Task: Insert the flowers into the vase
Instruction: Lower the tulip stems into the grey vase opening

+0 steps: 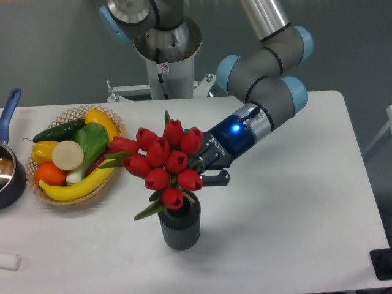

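Observation:
The flowers [162,163], a bunch of red tulip buds with green leaves, lean to the left over the vase [179,226]. Their stems go down into the vase's round mouth, and the lowest bud rests right at the rim. The vase is a small dark grey ribbed cylinder standing near the table's front. My gripper [205,166] comes in from the right and is shut on the flowers just above the vase; the buds hide most of its fingers.
A wicker basket [75,115] of fruit and vegetables sits at the left, close to the leaning buds. A dark pot with a blue handle [8,165] is at the far left edge. A small white object [8,261] lies at the front left.

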Controlling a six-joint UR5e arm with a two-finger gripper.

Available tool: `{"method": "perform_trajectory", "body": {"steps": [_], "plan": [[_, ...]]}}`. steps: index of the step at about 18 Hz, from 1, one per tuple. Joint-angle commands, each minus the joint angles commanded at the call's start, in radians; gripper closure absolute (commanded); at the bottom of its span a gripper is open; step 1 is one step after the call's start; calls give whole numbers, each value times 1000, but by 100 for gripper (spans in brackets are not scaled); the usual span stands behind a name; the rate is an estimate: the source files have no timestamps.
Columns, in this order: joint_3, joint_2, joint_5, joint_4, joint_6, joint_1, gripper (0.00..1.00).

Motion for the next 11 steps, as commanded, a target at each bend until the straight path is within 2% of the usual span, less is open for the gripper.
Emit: {"method": "perform_trajectory", "body": {"steps": [11], "plan": [[-5, -54, 87, 2, 60, -12, 82]]}}
